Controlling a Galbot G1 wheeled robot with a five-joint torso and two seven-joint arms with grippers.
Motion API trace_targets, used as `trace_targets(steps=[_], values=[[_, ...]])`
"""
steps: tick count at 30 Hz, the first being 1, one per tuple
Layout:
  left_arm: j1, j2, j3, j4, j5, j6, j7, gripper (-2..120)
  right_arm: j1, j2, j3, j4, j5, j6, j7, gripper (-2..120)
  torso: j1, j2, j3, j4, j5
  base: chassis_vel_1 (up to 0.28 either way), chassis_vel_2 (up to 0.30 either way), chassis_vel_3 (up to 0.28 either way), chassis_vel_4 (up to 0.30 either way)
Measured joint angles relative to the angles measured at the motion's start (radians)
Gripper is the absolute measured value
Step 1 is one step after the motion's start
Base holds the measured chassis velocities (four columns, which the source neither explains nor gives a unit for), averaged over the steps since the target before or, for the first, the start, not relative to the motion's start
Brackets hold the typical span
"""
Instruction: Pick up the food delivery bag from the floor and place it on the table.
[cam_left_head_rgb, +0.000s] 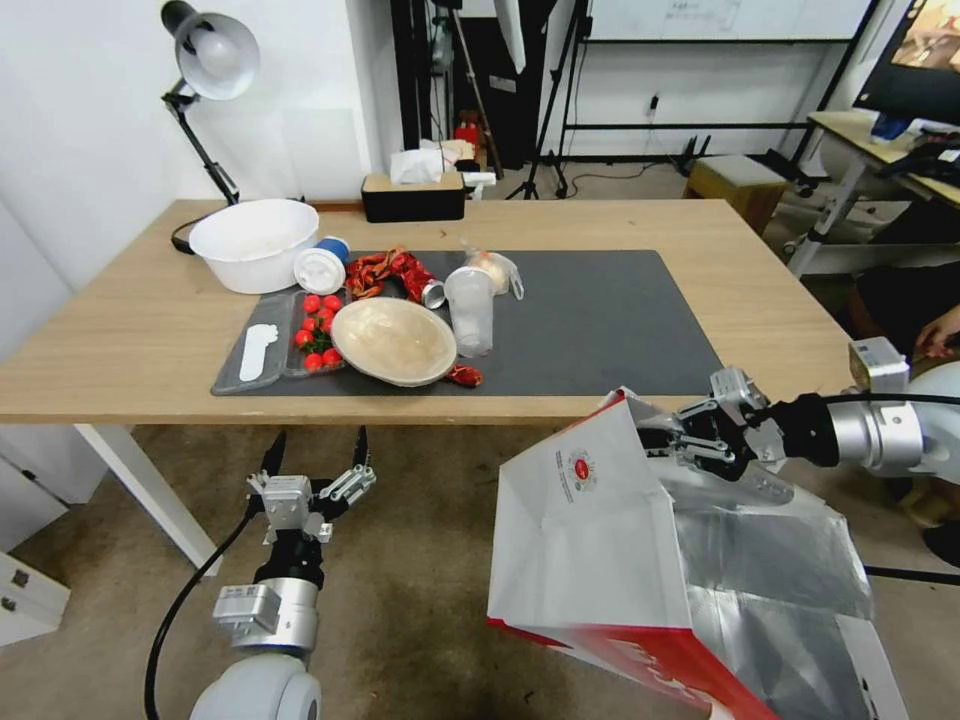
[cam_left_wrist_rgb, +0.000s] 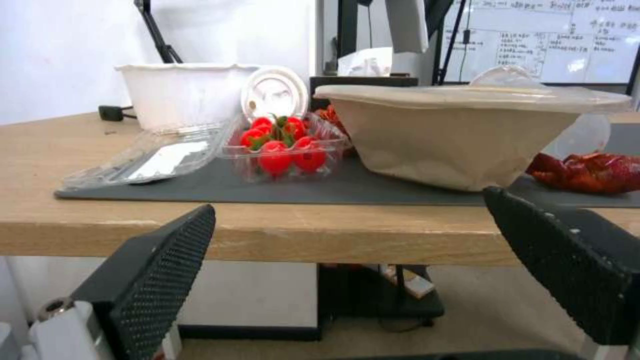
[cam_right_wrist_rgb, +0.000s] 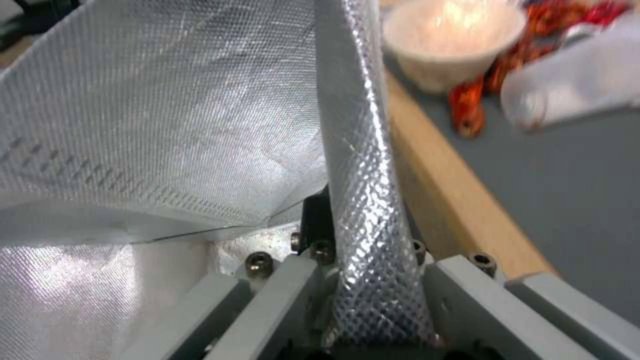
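Now the right gripper (cam_left_head_rgb: 668, 432) is clenched on the top edge of the food delivery bag (cam_left_head_rgb: 590, 520), which hangs tilted just before the near edge of the table (cam_left_head_rgb: 120, 330). Also below that edge, the left gripper (cam_left_head_rgb: 318, 462) waits with fingers spread, grasping nothing.

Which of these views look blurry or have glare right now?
Right wrist view: the table items are smeared and the food delivery bag foil lining glints. Left wrist view: the gripper fingers are soft up close. Head view: straight edges bow.
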Motion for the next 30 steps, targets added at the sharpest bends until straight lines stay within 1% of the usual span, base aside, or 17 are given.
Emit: trace_targets(steps=[4,6,11,13,14,16,17,19,20,22,23,25,26,29,30], values=[[0.0,0.0,0.0,0.0,0.0,0.0,0.0,100,0.022,-0.003,0.002,0.008,0.041,-0.006,0.012,0,0.0,0.0,0.0,0.0,0.0,0.0,0.0,0.0,0.0],[0.0,0.0,0.0,0.0,0.0,-0.001,0.0,100,0.052,-0.008,0.009,0.023,0.108,-0.013,0.038,0,0.0,0.0,0.0,0.0,-0.0001,0.0,0.0,0.0,0.0],[0.0,-0.001,0.0,0.0,0.001,-0.004,0.0,100,0.094,-0.002,0.011,0.037,0.171,-0.016,0.088,0,0.0,-0.001,0.0,0.0,-0.0001,0.0,0.0,0.0,0.0],[0.001,-0.002,0.0,0.0,0.002,-0.005,0.001,100,0.135,0.012,0.011,0.042,0.218,-0.018,0.138,0,0.0,-0.001,0.0,0.0,0.0,0.0,0.0,0.0,0.0],[0.001,-0.002,0.0,0.0,0.002,-0.005,0.001,100,0.135,0.012,0.011,0.042,0.218,-0.018,0.138,0,0.0,-0.001,0.0,0.0,0.0,0.0,0.0,0.0,0.0],[0.002,-0.002,0.0,0.0,0.002,-0.005,0.001,100,0.185,0.032,0.011,0.048,0.268,-0.027,0.191,0,0.0,-0.001,0.0,0.0,0.0,0.0,0.0,0.0,0.0],[0.002,-0.002,0.0,0.0,0.002,-0.005,0.001,100,0.185,0.032,0.011,0.048,0.268,-0.027,0.191,0,0.0,-0.001,0.0,0.0,0.0,0.0,0.0,0.0,0.0],[0.002,-0.002,0.0,0.001,0.002,-0.005,0.001,100,0.23,0.05,0.011,0.053,0.314,-0.036,0.238,0,0.0,-0.001,0.0,0.0,-0.0001,0.0,0.0,0.0,0.0],[0.002,-0.002,0.0,0.001,0.002,-0.005,0.001,100,0.23,0.05,0.011,0.053,0.314,-0.036,0.238,0,0.0,-0.001,0.0,0.0,-0.0001,0.0,0.0,0.0,0.0],[0.003,-0.002,-0.001,0.001,0.003,-0.005,0.001,100,0.28,0.073,0.013,0.065,0.365,-0.045,0.307,0,0.0,-0.001,0.0,0.0,-0.0001,0.0,0.0,0.0,0.0],[0.003,-0.002,-0.001,0.001,0.003,-0.005,0.001,100,0.28,0.073,0.013,0.065,0.365,-0.045,0.307,0,0.0,-0.001,0.0,0.0,-0.0001,0.0,0.0,0.0,0.0],[0.003,-0.002,-0.002,0.001,0.003,-0.005,0.001,100,0.318,0.092,0.013,0.068,0.389,-0.052,0.361,0,0.0,-0.001,-0.001,0.0,-0.0001,0.0,0.0,0.0,0.0],[0.003,-0.002,-0.002,0.001,0.003,-0.005,0.001,100,0.318,0.092,0.013,0.068,0.389,-0.052,0.361,0,0.0,-0.001,-0.001,0.0,-0.0001,0.0,0.0,0.0,0.0],[0.003,-0.002,-0.003,0.003,0.003,-0.006,0.001,100,0.36,0.118,0.015,0.058,0.416,-0.059,0.433,0,0.0,-0.001,-0.001,0.0,0.0,0.0,0.0,0.0,0.0],[0.003,-0.002,-0.003,0.003,0.003,-0.006,0.001,100,0.36,0.118,0.015,0.058,0.416,-0.059,0.433,0,0.0,-0.001,-0.001,0.0,0.0,0.0,0.0,0.0,0.0]])
